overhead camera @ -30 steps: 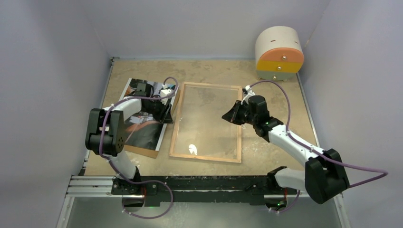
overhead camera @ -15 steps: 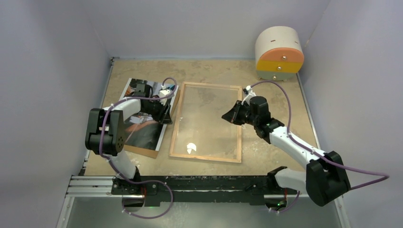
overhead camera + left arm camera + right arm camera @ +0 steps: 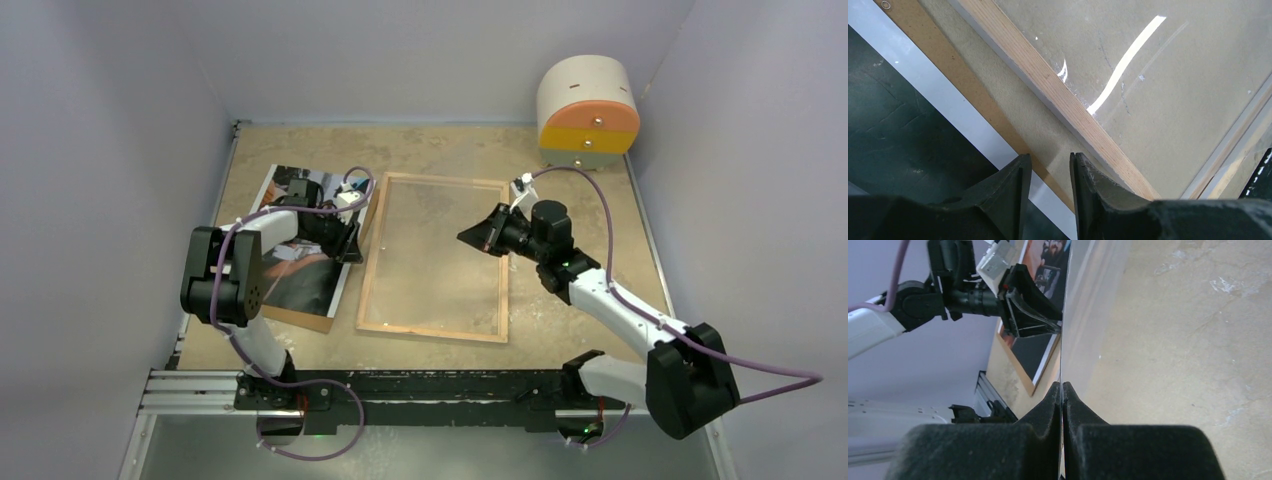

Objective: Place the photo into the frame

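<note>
The frame (image 3: 430,332) lies flat mid-table (image 3: 450,150), pale wood back up, a thin rectangle around a clear, glossy pane (image 3: 430,280) through which the mottled sandy tabletop shows. Just to its left the photo (image 3: 312,285), a glossy dark print with a white border, rests on a brown hardboard sheet (image 3: 300,318).

The left gripper (image 3: 352,240) hangs low between hardboard and frame, its black wedge-shaped fingers (image 3: 1015,192) a narrow gap apart and holding nothing.

The right gripper (image 3: 466,238) reaches in over the frame's right rail. Its matte black fingers (image 3: 1048,405) are pressed together on a thin sheet seen edge-on, seemingly the pane.

A rounded cream drawer unit (image 3: 587,110) with orange and yellow fronts stands at the far right.
</note>
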